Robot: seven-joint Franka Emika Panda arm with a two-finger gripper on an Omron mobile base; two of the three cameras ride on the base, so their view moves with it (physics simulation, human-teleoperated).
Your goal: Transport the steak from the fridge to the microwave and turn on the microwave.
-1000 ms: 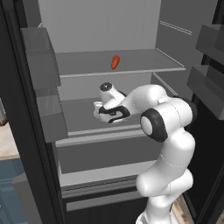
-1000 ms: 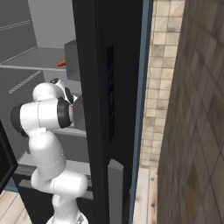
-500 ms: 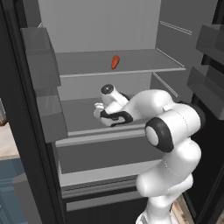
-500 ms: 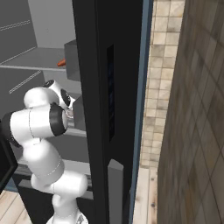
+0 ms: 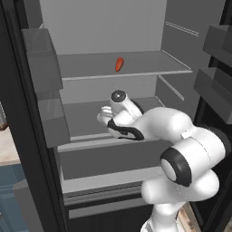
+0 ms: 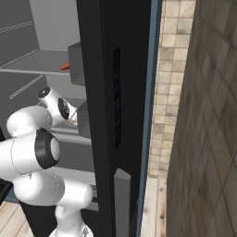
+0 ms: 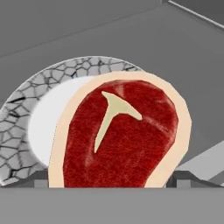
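Grey fridge shelf (image 7: 131,39) under a crackle-rimmed plate (image 7: 26,127).

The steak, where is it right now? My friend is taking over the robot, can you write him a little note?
Gripper: low over the meat; whether it grips cannot be told.
Red raw steak with tan fat rim: on a white plate with a grey crackled rim, on a middle shelf of the open black-framed fridge.
Orange carrot-like item: shelf above.
Done: arm reached into the fridge.
Left: lift the steak, carry it to the microwave, switch it on.

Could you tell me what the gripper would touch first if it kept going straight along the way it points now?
Most likely the steak, which lies right ahead of the gripper on a crackle-rimmed white plate on the fridge shelf. It looks very close, though depth is uncertain.
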